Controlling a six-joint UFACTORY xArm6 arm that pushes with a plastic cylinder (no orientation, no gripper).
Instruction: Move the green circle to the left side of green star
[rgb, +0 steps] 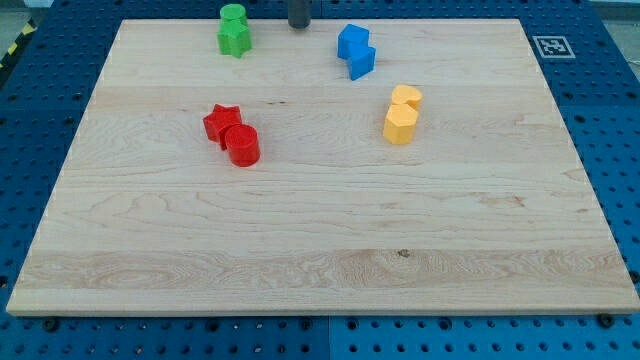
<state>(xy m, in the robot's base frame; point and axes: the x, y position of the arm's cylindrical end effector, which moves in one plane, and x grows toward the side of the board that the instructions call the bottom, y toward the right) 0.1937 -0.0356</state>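
Dark rod entered from the view's top; my tip (299, 26) rested at the top edge of the pale wooden board (320, 230), between the green pair and the blue pair, touching neither and holding nothing. Green circle block (233, 15) sat at the board's top edge, touching the green star block (235, 41) just below it. Two blue blocks (355, 51), shapes unclear, touched each other right of the tip. Red star block (221, 122) touched red cylinder block (242, 145). Two yellow blocks (402, 114) touched, right of centre
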